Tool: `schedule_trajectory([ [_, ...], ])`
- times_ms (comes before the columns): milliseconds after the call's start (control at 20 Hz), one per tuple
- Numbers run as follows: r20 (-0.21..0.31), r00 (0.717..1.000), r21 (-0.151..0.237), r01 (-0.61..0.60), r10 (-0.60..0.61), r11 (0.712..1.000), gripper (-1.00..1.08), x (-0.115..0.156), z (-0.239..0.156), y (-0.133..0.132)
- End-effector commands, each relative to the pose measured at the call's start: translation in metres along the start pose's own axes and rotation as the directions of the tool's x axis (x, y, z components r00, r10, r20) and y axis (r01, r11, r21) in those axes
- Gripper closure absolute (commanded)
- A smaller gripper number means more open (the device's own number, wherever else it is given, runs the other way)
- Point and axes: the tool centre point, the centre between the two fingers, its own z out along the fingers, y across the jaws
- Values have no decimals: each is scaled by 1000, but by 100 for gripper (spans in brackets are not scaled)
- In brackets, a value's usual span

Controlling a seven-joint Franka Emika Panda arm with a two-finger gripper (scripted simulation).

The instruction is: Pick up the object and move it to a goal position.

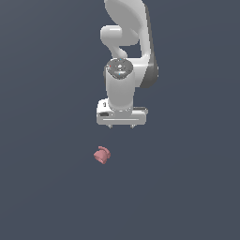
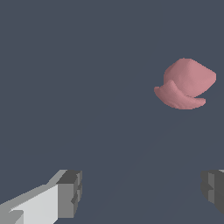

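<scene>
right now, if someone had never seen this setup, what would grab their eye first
The white arm stands out most, reaching down against the plain dark floor in the exterior view, its gripper hanging open. Next is the small pink-red object, lying alone on the floor below the gripper and slightly toward the exterior view's left, not touched by it. In the wrist view the object sits beyond the two spread fingertips, outside the gap between them.

Glossy white arm (image 1: 123, 89) (dark joints); grey fingertips (image 2: 70, 192)
</scene>
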Motion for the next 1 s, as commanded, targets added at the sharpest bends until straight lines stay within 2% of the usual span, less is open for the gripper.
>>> schedule_trajectory([
  [0, 0, 1000, 0, 0, 0, 1000, -92, 0, 0, 0],
  [450, -6, 999, 0, 45, -45, 999, -92, -4, -7, -33],
  [950, -9, 1000, 3, -24, 24, 1000, -92, 9, 0, -20],
])
